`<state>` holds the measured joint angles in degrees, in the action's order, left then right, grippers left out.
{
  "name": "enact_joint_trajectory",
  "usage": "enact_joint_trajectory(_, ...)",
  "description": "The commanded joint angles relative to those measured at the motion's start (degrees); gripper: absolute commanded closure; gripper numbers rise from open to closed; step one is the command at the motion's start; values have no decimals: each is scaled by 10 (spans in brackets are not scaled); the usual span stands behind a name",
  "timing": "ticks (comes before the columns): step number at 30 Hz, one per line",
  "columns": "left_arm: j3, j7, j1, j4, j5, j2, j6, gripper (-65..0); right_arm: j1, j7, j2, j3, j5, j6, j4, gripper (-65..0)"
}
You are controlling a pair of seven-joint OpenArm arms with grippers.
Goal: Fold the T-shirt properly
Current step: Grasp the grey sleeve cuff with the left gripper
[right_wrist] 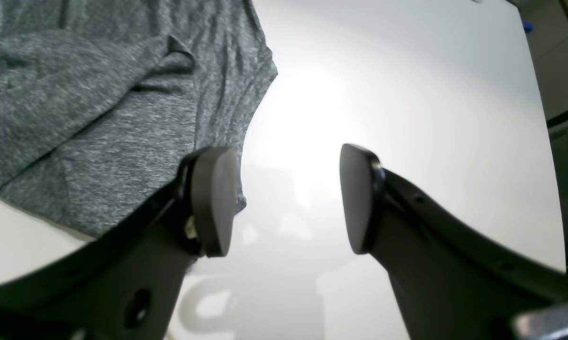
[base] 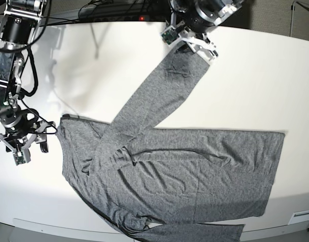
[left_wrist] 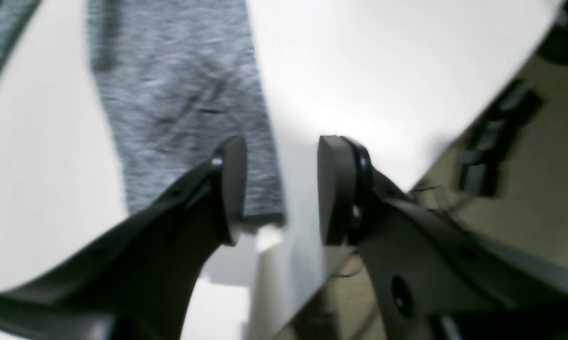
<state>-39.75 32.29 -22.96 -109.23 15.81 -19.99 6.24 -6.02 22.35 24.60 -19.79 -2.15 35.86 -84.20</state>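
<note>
The charcoal-grey T-shirt [base: 185,171] lies spread and wrinkled on the white table [base: 255,75], with one long sleeve [base: 164,91] stretched toward the back. My left gripper [base: 191,44] is open just above that sleeve's cuff. In the left wrist view the gripper [left_wrist: 280,189] straddles the sleeve's [left_wrist: 185,118] edge near the cuff, holding nothing. My right gripper [base: 22,144] is open at the shirt's left edge. In the right wrist view the gripper [right_wrist: 288,198] has one finger over the shirt's [right_wrist: 99,118] edge and the other over bare table.
The shirt's other sleeve [base: 195,233] lies along the table's front edge [base: 58,225]. Black cables and equipment [base: 114,9] run behind the table's back edge. The left wrist view shows the table edge and the beige floor [left_wrist: 539,189] beyond it.
</note>
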Motion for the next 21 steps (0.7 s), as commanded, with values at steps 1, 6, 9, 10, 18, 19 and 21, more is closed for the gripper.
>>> enact_joint_trajectory(1, -1, -10, 1, 1, 14, 0, -9, -241, -11, -17, 11, -3, -12, -2, -11, -345)
enact_joint_trajectory(6, -1, -7, 1, 57, 22, 0, -24, -241, -11, -18, 11, -3, -13, -2, -11, -345)
enact_joint_trajectory(9, -1, -7, 1, 78, 30, 0, -24, -241, -11, -18, 11, -3, -13, -2, -11, -345)
enact_joint_trajectory(10, -1, -7, 1, 79, 38, 0, -24, -241, -11, -18, 11, -3, -13, -2, -11, -345)
enact_joint_trajectory(18, -1, -7, 1, 79, 43, 0, -24, -225, -11, -20, 11, -3, -13, -2, -11, -345)
enact_joint_trajectory(19, -1, -7, 1, 79, 43, 0, -24, -190, -11, -20, 11, -3, -13, -2, -11, -345)
enact_joint_trajectory(21, -1, -7, 1, 79, 43, 0, -24, -83, -11, -20, 11, -3, -13, -2, -11, -345)
